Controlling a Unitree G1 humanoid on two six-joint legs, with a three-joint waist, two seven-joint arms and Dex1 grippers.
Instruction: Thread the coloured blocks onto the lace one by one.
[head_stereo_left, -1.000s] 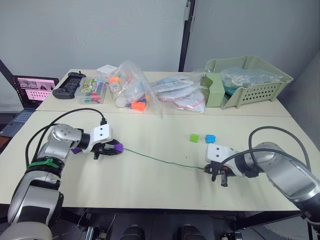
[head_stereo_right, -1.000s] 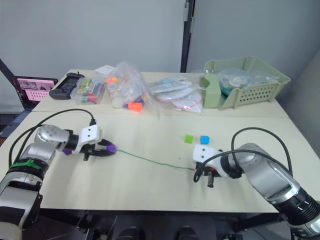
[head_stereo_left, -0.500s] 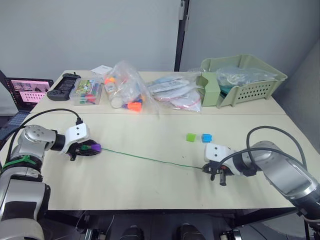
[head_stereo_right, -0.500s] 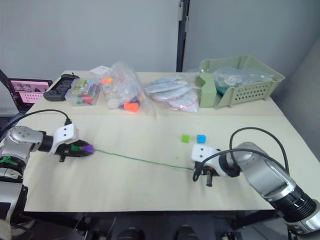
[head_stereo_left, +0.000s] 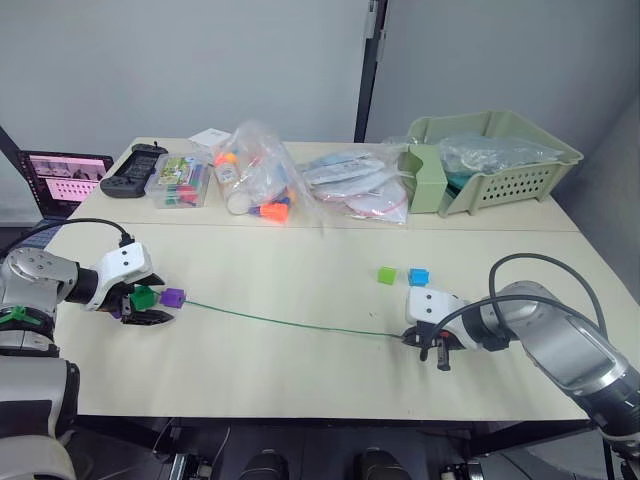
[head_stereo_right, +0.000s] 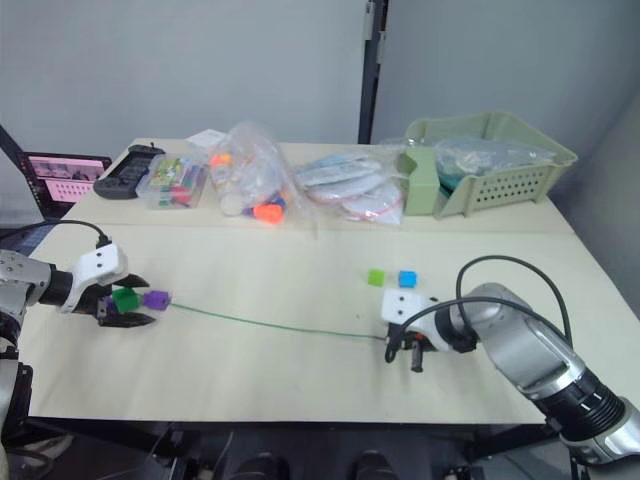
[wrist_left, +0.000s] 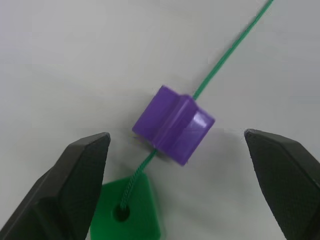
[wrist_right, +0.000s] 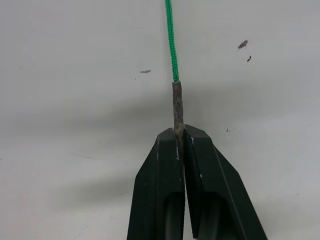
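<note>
Green lace (head_stereo_left: 290, 322) across table, purple block (wrist_left: 173, 124) and dark green block (wrist_left: 134, 207) threaded | left gripper (wrist_left: 180, 192) wide apart around them | right gripper (wrist_right: 179, 145) pinches grey tip (wrist_right: 177, 106) | risk: pinch slips, tip drops, next block cannot enter.

The lace (head_stereo_right: 270, 325) stretches between the grippers across the table (head_stereo_right: 300, 270). The left gripper (head_stereo_right: 125, 308) straddles a dark green block (head_stereo_right: 125, 298) and a purple block (head_stereo_right: 155, 299). The right gripper (head_stereo_right: 402, 348) seems pinched on the lace's tip.
</note>
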